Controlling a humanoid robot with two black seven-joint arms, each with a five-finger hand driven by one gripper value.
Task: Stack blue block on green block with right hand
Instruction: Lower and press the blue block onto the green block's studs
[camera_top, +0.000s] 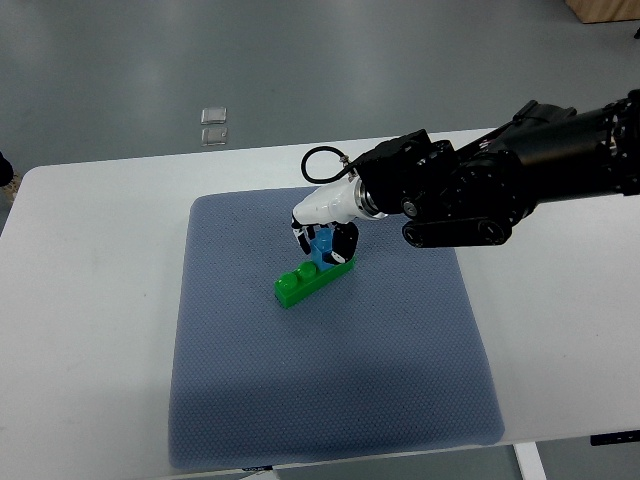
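A green studded block (308, 281) lies at an angle on the blue-grey mat (330, 390), near the mat's middle. My right hand (323, 240) reaches in from the right edge on a black arm and hovers over the block's far right end. Its fingers are shut on a small blue block (321, 247), which is pressed down against the top of the green block's right end. The fingers hide most of the blue block. The left arm is out of the picture.
The mat covers the centre of a white table (90, 300). Two small clear square things (213, 124) lie on the grey floor beyond the table's far edge. A wooden corner (605, 10) shows at the top right.
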